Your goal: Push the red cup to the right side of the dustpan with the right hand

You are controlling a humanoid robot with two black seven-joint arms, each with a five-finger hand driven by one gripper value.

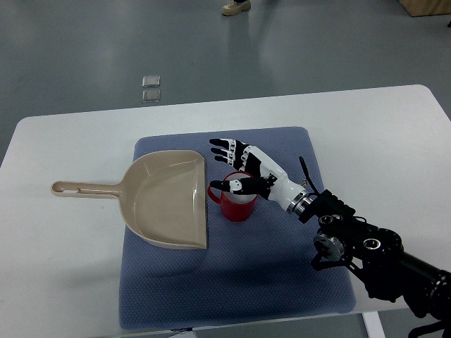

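- Cup: the red cup (238,203) stands upright near the middle of the frame on the blue mat (232,282), its handle pointing toward frame left and just beside, perhaps touching, the open straight edge of the dustpan (169,197).
- Dustpan: beige, lying flat on the mat's left half, its long axis running left to right; the handle reaches toward the frame's left edge onto the bare white table (70,282), the wide mouth faces right toward the cup.
- Right hand (243,169): its arm enters from the lower right; the hand hangs over the cup's rim, fingers (224,148) spread and extended toward upper left, the thumb lying across the cup's mouth. It grips nothing; whether it touches the rim I cannot tell.
- Key relation: the cup lies directly beneath and slightly toward frame bottom of the palm, already on the dustpan's right side. Any further push should probably carry it rightward, so the fingers would need to be on the cup's left, where the gap beside the dustpan's edge is narrow.
- Left arm: not visible.
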